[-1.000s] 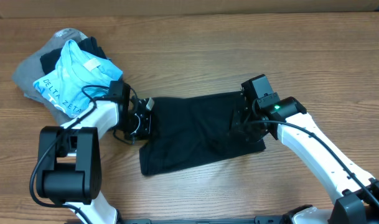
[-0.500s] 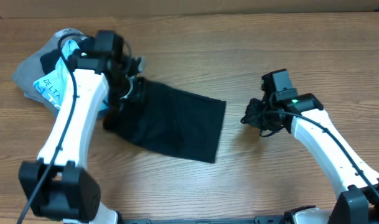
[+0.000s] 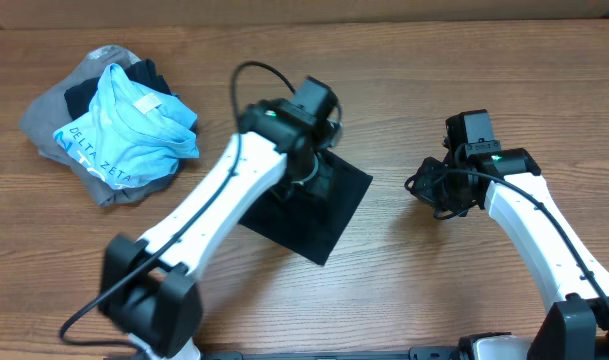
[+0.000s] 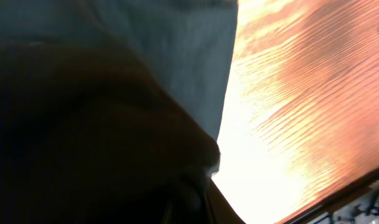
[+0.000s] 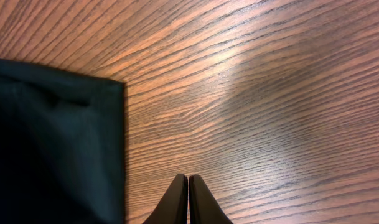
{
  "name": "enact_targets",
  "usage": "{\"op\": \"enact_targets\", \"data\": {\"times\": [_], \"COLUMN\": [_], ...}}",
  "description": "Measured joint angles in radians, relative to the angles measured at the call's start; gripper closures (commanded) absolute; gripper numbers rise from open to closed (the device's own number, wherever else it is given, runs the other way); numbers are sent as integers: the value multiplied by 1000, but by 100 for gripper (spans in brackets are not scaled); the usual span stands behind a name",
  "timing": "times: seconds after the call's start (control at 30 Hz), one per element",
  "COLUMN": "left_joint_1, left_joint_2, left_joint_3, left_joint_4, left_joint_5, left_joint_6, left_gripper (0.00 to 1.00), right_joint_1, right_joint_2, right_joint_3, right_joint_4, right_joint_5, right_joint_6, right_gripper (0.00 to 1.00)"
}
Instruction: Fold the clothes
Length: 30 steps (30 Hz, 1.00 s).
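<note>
Shirt point(image 3: 319, 210) newly doubled over at centre by left end effector point(image 3: 321, 160), grip unclear; right end effector point(image 5: 188, 180) withdrawn, clenched empty.

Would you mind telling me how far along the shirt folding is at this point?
Done: the black shirt lies folded into a compact panel. In hand: the left gripper is over its far edge, grip unclear; the right gripper is shut and empty, clear of it. Left: perhaps another fold, then letting go.
</note>
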State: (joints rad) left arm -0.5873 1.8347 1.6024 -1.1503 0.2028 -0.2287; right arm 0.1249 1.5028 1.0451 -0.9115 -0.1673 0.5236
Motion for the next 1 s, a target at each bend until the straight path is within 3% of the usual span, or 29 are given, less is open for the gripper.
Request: {"op": "enact_targets", "data": {"times": [0.13, 0.4, 0.5, 0.57, 0.83, 1.0], "left_joint_1": [-46, -105, -105, -103, 6, 157], "left_joint_2": [76, 116, 116, 116, 114, 103], "left_joint_3": [-5, -11, -11, -11, 187, 249], "left_joint_4": [8, 53, 50, 28, -201, -201], "left_joint_5": [2, 41, 46, 43, -92, -134], "left_joint_6": [-21, -70, -88, -91, -78, -40], "left_gripper": [69, 62, 69, 69, 33, 28], "right_joint_1": [0, 0, 0, 0, 0, 0], "right_joint_2": [0, 0, 0, 0, 0, 0], "right_joint_3": [0, 0, 0, 0, 0, 0], "right_joint_4": [1, 2, 3, 4, 37, 40], "right_joint_5": [0, 0, 0, 0, -66, -84], "right_joint_6": [0, -1, 0, -4, -134, -162], "right_gripper": [94, 94, 94, 92, 86, 86]}}
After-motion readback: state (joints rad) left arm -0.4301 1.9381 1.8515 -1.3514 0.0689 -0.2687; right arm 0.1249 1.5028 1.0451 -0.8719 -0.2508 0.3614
